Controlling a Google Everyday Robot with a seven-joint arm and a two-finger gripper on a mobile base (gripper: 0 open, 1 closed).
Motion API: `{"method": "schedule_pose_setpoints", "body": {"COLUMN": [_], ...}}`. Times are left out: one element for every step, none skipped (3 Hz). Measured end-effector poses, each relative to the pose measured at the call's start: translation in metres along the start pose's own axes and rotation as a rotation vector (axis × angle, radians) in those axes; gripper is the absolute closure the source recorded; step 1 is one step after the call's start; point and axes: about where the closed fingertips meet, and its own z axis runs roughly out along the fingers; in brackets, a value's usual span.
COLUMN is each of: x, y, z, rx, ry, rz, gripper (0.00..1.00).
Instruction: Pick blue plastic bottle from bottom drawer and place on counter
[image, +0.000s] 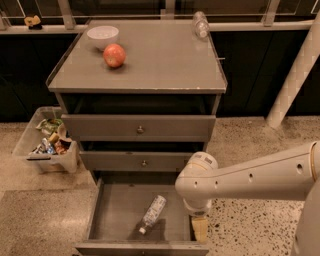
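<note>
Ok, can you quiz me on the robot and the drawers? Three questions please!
1. True or false: the blue plastic bottle lies inside the open bottom drawer.
2. What sits beside the white bowl on the counter? A) red apple B) mug C) spoon
3. Fill in: the gripper hangs by the drawer's ____ wall, as the picture shows it.
Key: 1 true; 2 A; 3 right.

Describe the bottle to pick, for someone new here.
The bottom drawer of the grey cabinet is open. The blue plastic bottle lies on its floor, beside the gripper. Like the clear bottle on the counter, it shows a white cap.
</note>
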Motion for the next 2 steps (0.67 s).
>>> {"method": "schedule_pose_setpoints", "body": {"x": [0.0, -0.01], "y": [-0.002, -0.01], "z": [0.008, 0.041], "rx": [-0.027, -0.138], "ry": [-0.046, -0.185], "rz": [-0.014, 0.035], "gripper": [0.0, 0.0]}}
